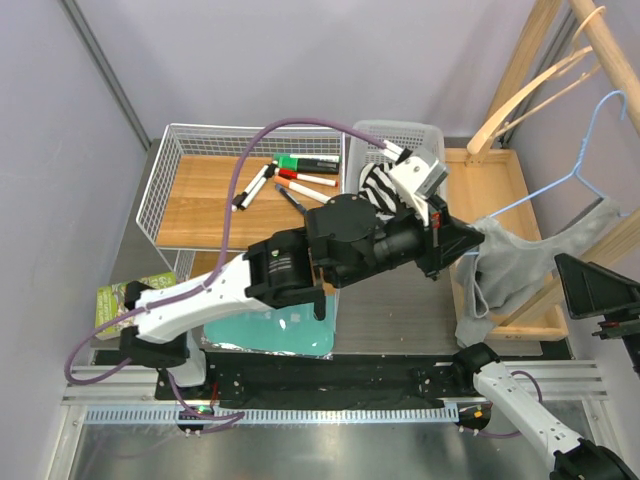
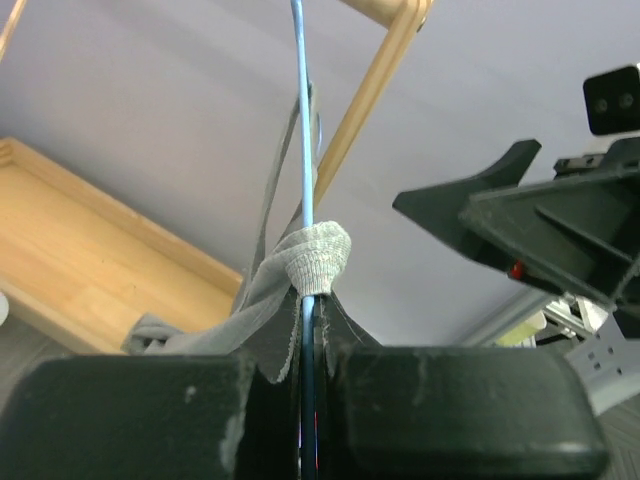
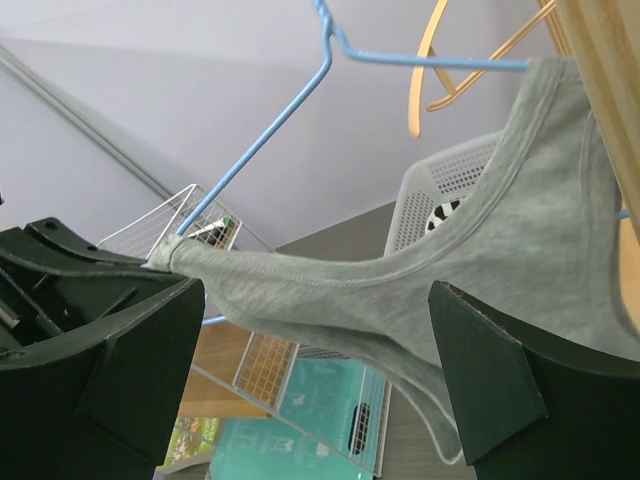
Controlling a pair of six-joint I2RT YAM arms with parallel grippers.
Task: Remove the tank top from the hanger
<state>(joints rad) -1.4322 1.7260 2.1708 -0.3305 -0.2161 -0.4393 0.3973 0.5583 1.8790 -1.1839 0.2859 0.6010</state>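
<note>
**Tank top on hanger, one strap pinched by left gripper**

Grey table (image 1: pixel 400 310): carries a wooden rack (image 1: pixel 520 60) at the right, a wire basket (image 1: pixel 160 195) at the far left and a white plastic basket (image 1: pixel 400 128) between the two.

Left arm (image 1: pixel 220 290): reaches from the near left corner diagonally across the table toward the rack. Right arm (image 1: pixel 520 400): only partly in frame at the near right corner.

Tank top (image 3: pixel 480 240): grey, off the table, hangs on a blue wire hanger (image 3: pixel 270 130) in front of the rack. One strap sits high on the hanger beside the rack post. The other stretches sideways to the left gripper. Body sags toward the rack's tray.

Left gripper (image 2: pixel 308 350): fingers pressed together, clamped on the bunched strap end. Hanger wire runs down into the same gap.

Right gripper (image 3: pixel 315 300): fingers wide apart, holding nothing. Sits near the cloth, to its right in the top view. Wrist view looks up at the neckline, which spans from one finger to the other. Cannot tell whether it touches the cloth.

Smaller items:
- Teal sheet (image 1: pixel 280 330) flat on the table under the left arm.
- Green book (image 1: pixel 125 297) at the near left, just beside the wire basket.
- Striped cloth (image 1: pixel 378 185) inside the white basket.
- Two wooden hangers (image 1: pixel 545 75) up on the rack.
- Markers (image 1: pixel 300 178) loose on the wooden floor of the wire basket.
</note>
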